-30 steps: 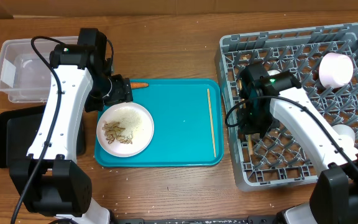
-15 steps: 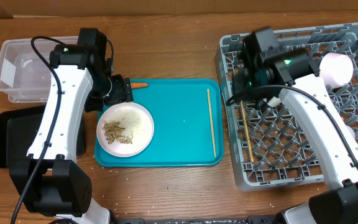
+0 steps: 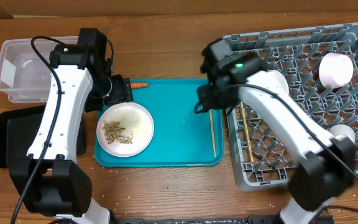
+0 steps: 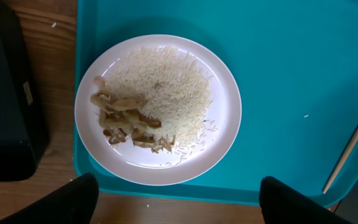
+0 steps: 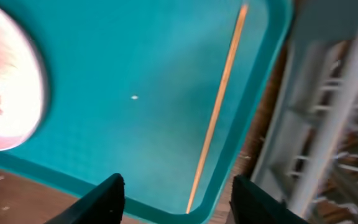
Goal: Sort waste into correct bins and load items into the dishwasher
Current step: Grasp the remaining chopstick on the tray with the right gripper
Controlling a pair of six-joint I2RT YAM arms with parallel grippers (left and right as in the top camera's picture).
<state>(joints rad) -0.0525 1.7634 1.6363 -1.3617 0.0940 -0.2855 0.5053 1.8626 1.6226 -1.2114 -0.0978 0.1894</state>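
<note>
Left gripper (image 4: 179, 198) spread wide, empty; plate (image 4: 157, 168) with scraps (image 4: 126, 121) ahead between fingers, carrot (image 3: 139, 84) just beside. Right gripper (image 5: 179, 200) parted, empty; chopstick (image 5: 219, 106) on tray (image 5: 135, 143) below, between fingers. Second chopstick (image 3: 245, 134) in rack (image 3: 272, 180), off to side.

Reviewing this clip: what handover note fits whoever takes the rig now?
Left end effector: open, empty, above the plate of rice and scraps on the teal tray.
Right end effector: open, empty, above the loose chopstick on that tray.
Done: other chopstick and cup in the dish rack.
Left: loose chopstick, plate, scraps, carrot at the tray's far edge. Clear tub and black tray sit far left.
</note>
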